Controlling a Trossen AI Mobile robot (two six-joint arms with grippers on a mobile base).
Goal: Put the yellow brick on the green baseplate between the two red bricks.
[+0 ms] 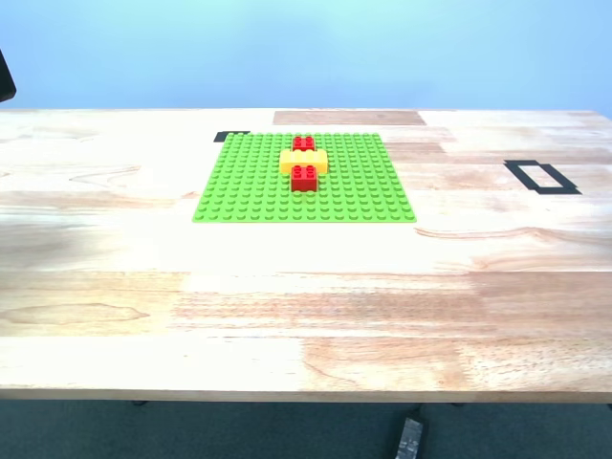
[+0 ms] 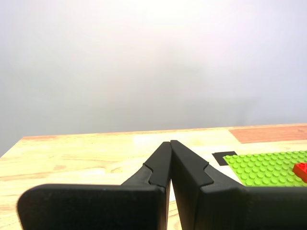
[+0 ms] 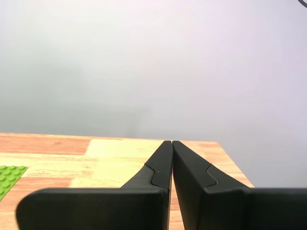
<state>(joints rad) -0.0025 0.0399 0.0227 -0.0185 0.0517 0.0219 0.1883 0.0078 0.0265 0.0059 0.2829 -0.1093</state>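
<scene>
The green baseplate [image 1: 304,178] lies flat on the wooden table in the exterior view. On it the yellow brick [image 1: 303,161] sits between the two red bricks, one behind [image 1: 303,143] and one in front [image 1: 305,178], all touching in a line. My first gripper [image 2: 171,142] is shut and empty, away from the plate; a corner of the baseplate [image 2: 268,167] and part of a red brick [image 2: 301,171] show in its view. My second gripper [image 3: 171,142] is shut and empty; a baseplate corner [image 3: 8,176] shows in its view. Neither gripper shows in the exterior view.
A black tape rectangle [image 1: 541,177] marks the table at the exterior view's right. A small black tape mark [image 1: 229,137] lies at the plate's far corner. A darker wood patch [image 1: 349,118] lies behind the plate. A dark object [image 1: 408,438] lies on the floor below the table's front edge.
</scene>
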